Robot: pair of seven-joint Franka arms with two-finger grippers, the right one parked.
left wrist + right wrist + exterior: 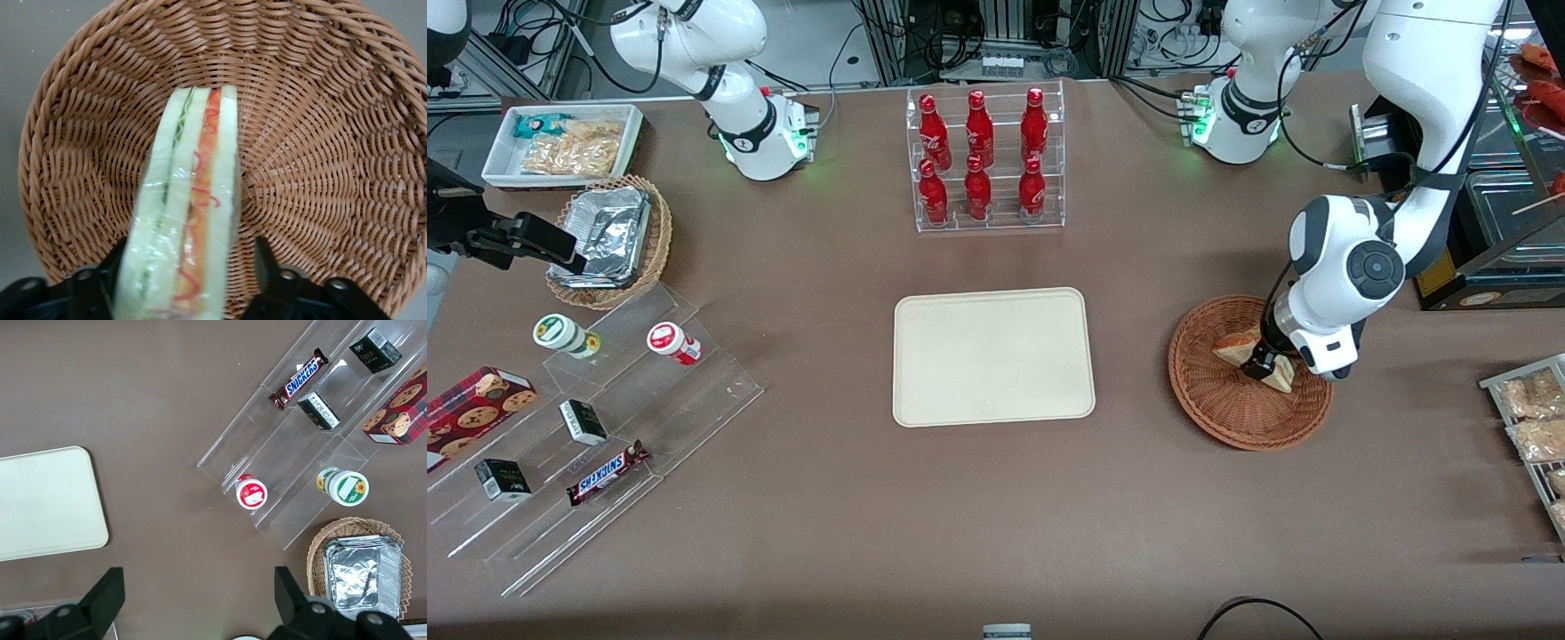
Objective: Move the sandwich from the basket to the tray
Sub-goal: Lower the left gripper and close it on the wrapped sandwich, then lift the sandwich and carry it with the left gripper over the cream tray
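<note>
Inside the basket [1249,373], toward the working arm's end of the surface [996,516], the gripper [1263,363] is down low over the sandwich [1240,348]. In the left wrist view the sandwich [187,213] stands on edge directly between the two black fingers [270,267], its cut face with green, orange and pink layers turned up toward the camera and its long axis running straight out from the jaws across the wicker floor. The jaws are still at a wide spacing, one finger clear of each bread face, so they are not yet closed onto the wedge, though they are closing. The sandwich is in the basket [320,133]; its lower edge still rests on the weave.

The tray [993,356] lies at the middle of the surface, well apart from the basket, with bare brown surface between the two. The move to come once the jaws have closed, as I judge it, is a lift clear of the basket's raised rim and then a sideways carry toward the parked arm's end. The rim nearest the tray is the only obstacle on that line. The rack of red bottles [985,160] stands farther from the front camera than the tray and lies off the path.
</note>
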